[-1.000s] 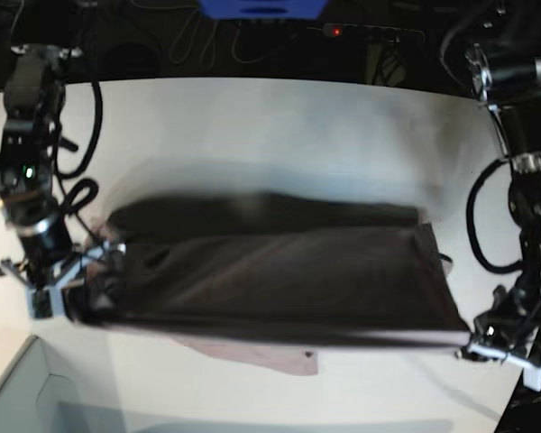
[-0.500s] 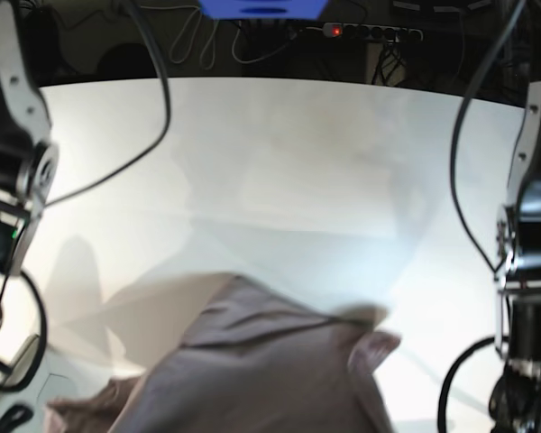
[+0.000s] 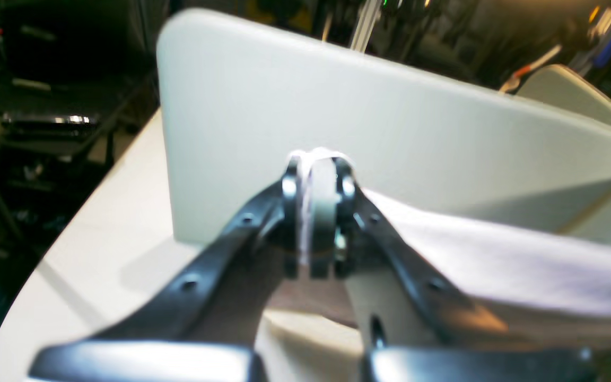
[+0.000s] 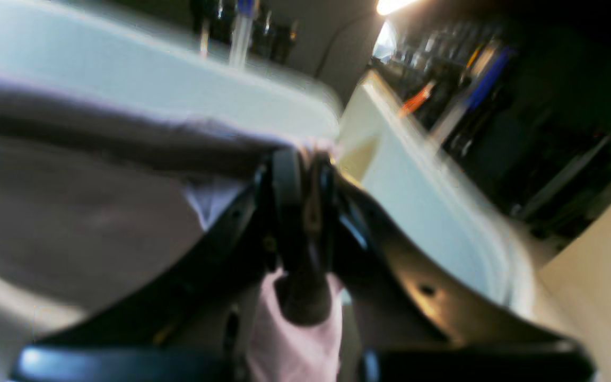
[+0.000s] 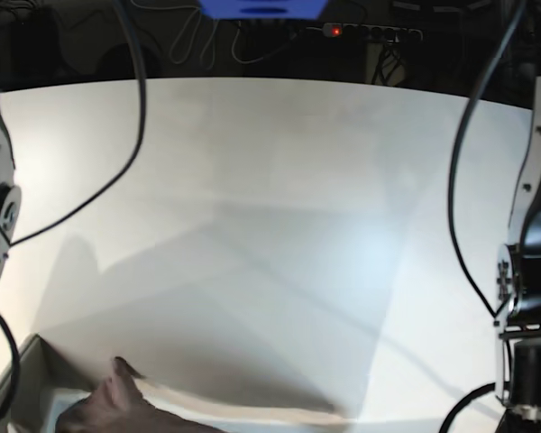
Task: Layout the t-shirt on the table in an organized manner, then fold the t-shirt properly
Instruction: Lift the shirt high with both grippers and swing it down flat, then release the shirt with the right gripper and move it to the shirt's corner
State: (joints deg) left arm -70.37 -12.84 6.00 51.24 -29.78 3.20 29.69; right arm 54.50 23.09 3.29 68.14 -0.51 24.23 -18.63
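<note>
Both claws apparently clamping t-shirt (image 4: 72,212)

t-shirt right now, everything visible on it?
The t-shirt is soft, dusty mauve fabric, paler pink where light hits it. Both grippers are shut on it: the right gripper pinches an edge, with cloth bunched below its fingers, and the left gripper clamps another edge. The cloth spans away from each wrist. In the base view only a scrap shows at the bottom edge, over the white table.

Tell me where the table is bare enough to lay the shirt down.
The table is bare from its far edge, by the cables, across the middle between both arms. Only the near edge is crowded: the t-shirt bunches there beside the grey box corner.
</note>
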